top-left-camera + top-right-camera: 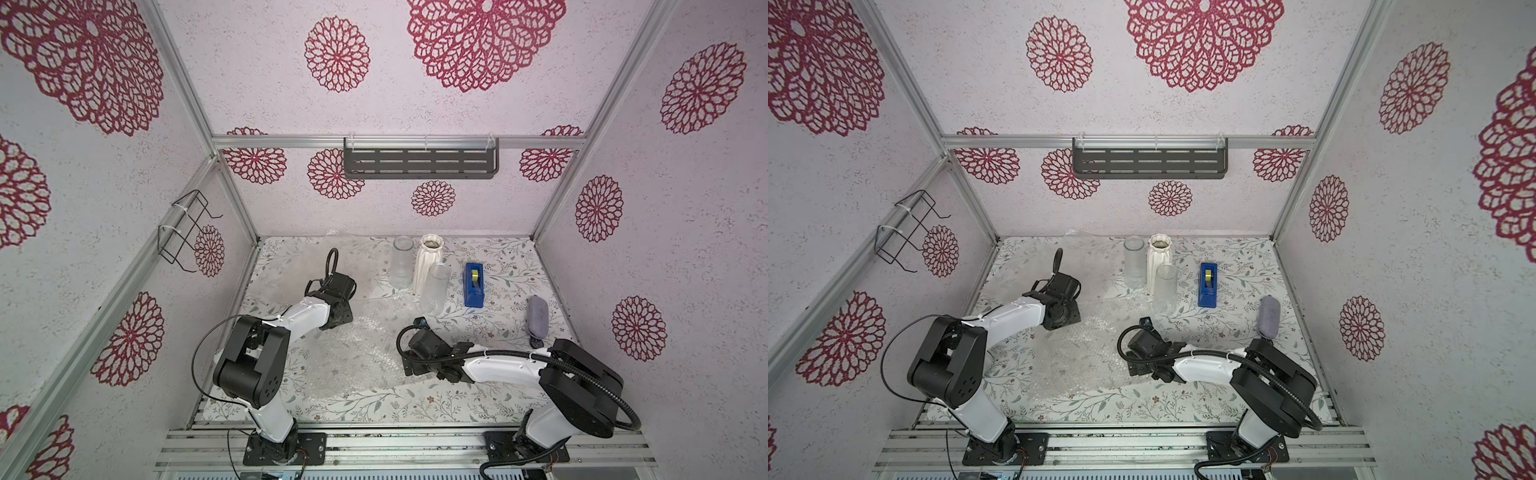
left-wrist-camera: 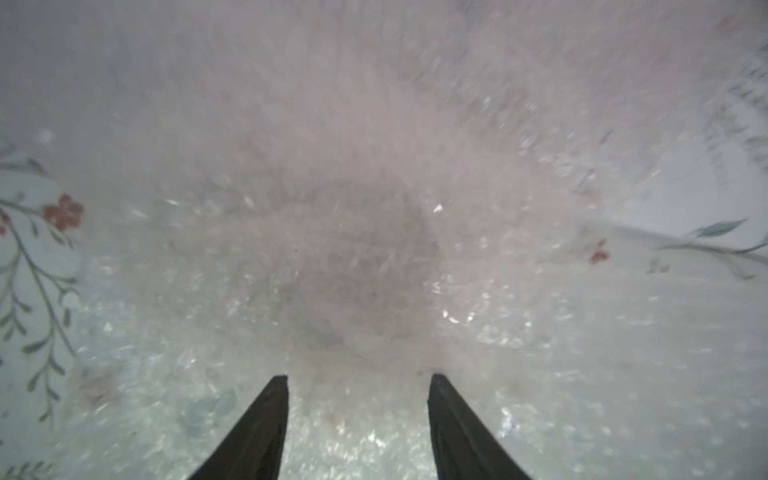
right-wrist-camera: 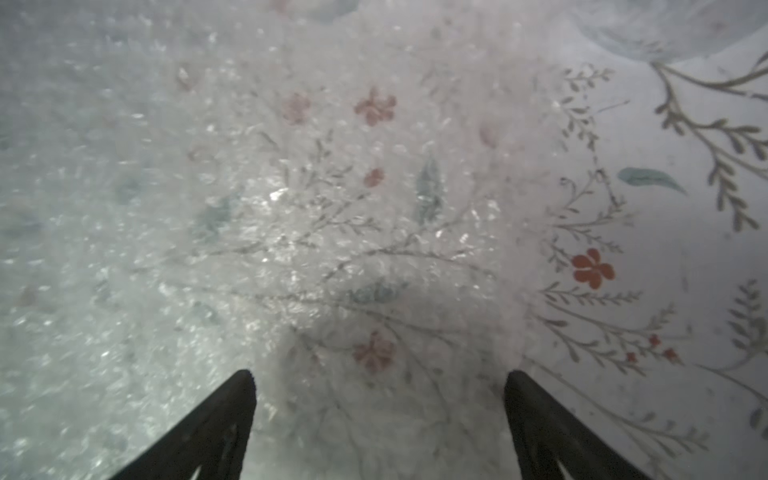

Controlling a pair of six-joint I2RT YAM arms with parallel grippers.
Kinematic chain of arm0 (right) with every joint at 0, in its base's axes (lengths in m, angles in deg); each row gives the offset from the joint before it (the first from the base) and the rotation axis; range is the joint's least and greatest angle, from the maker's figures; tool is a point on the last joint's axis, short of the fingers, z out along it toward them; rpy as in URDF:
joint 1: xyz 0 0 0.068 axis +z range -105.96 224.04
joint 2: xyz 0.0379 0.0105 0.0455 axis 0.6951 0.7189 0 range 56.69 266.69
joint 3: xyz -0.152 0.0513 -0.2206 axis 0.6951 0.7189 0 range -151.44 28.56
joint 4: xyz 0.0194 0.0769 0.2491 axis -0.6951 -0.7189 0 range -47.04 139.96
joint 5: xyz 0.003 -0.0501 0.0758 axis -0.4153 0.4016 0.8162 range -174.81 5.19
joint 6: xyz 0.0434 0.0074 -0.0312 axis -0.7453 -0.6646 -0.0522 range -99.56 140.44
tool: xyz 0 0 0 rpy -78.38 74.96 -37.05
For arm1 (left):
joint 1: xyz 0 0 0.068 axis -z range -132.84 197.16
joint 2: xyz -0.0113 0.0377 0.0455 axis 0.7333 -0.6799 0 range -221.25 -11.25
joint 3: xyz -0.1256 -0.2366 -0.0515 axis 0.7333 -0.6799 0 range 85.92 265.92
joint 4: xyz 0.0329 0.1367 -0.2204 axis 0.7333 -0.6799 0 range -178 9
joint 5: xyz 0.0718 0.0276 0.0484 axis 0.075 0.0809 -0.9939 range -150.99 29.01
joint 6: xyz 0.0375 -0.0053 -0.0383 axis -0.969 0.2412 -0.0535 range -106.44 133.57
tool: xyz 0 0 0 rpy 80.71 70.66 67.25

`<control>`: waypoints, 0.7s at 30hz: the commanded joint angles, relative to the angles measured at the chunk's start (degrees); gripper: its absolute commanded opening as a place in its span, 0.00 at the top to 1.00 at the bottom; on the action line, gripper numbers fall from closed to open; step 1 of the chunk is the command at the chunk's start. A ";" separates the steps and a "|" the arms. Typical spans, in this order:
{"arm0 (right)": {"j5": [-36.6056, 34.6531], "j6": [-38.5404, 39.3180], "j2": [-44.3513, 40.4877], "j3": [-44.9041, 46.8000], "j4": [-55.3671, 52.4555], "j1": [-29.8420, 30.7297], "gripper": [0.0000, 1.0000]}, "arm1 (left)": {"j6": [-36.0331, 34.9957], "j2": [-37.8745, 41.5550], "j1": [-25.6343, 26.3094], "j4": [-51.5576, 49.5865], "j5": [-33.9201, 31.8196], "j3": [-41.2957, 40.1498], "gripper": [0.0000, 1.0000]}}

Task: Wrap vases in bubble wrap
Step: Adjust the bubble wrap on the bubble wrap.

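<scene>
With left tool point(image 2: 358, 376) and right tool point(image 3: 380, 372) spread empty over the bubble wrap point(image 1: 353, 361), a glass vase point(image 1: 434, 291) likely needs laying on it next.

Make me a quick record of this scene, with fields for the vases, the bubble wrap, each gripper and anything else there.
vases: far clear cylinder, white ribbed vase and near clear cylinder, all upright, close together, unwrapped
bubble wrap: sheet spread on the table, between the arms
left gripper: open, over the wrap, holding nothing
right gripper: open wide, over the wrap near its edge
other: blue tape dispenser beside the vases
</scene>
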 commanded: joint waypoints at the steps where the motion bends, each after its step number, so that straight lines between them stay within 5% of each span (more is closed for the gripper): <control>1: -4.94 -2.45 -2.60 -2.57 -3.99 0.75 0.04 | -3.58 4.98 1.21 -3.55 -1.26 2.29 0.38; 5: -12.45 2.26 -5.16 -4.35 -6.56 -0.49 0.02 | 4.20 17.91 3.65 -5.57 -1.18 -8.16 0.30; 11: -6.38 10.95 3.66 -13.71 -4.24 -6.56 0.02 | 17.82 31.59 8.07 -2.49 1.77 -22.39 0.30; 16: -0.97 14.78 15.46 -25.03 -6.07 -8.81 0.02 | 21.74 31.32 8.79 0.84 1.98 -27.35 0.39; 21: -4.09 19.04 24.75 -32.77 -11.74 -9.21 0.02 | 19.94 25.07 8.29 3.40 0.54 -28.02 0.44</control>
